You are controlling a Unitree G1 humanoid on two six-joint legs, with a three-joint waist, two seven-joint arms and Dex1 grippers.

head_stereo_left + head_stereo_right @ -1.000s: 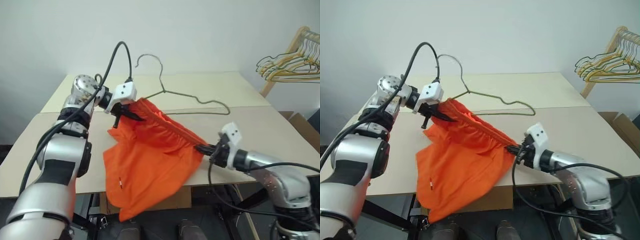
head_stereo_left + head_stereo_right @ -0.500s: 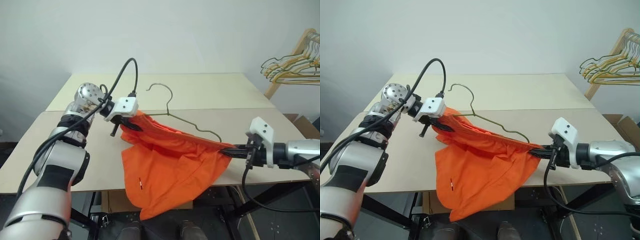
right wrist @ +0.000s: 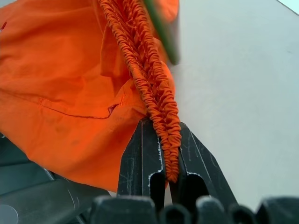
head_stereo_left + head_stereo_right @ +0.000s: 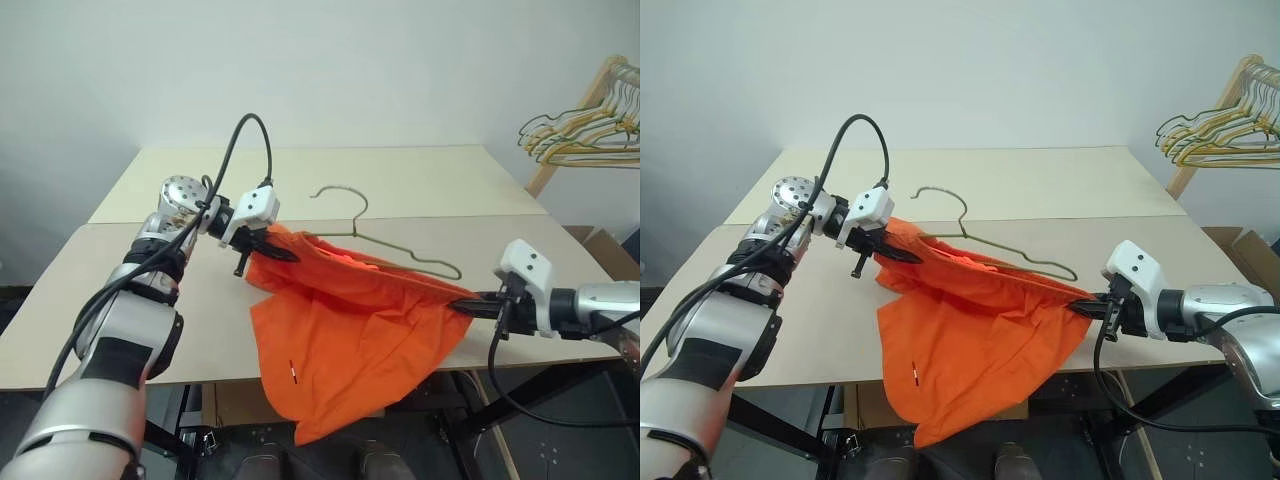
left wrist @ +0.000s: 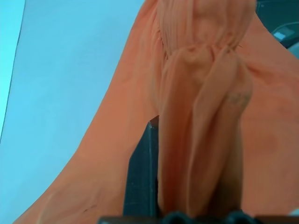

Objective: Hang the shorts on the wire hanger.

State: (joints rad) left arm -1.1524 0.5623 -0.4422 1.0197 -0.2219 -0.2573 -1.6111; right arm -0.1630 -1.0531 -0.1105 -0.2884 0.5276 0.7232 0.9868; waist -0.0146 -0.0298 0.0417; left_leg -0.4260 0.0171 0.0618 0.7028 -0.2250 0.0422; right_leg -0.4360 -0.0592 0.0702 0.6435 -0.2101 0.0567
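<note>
The bright orange shorts (image 4: 345, 335) hang stretched by the waistband between my two grippers, and the legs droop over the table's front edge. My left gripper (image 4: 272, 251) is shut on the waistband's left end, with fabric bunched over its fingers (image 5: 142, 179). At the right end, my right gripper (image 4: 466, 306) is shut on the gathered elastic (image 3: 159, 100), pinched between its fingertips (image 3: 140, 161). The wire hanger (image 4: 405, 258) lies just behind the waistband with its hook (image 4: 340, 192) pointing away. Its left end and part of its lower bar are hidden by the shorts.
The beige table (image 4: 450, 185) has a seam across its middle. A bunch of gold-yellow hangers (image 4: 580, 140) hangs on a wooden rack at the far right. A cardboard box (image 4: 605, 250) stands beyond the table's right edge.
My right gripper pulled the waistband's end out to the right, stretching the shorts wider. The hanger's hook, raised before, has dropped lower towards the table. The camera view has barely shifted.
</note>
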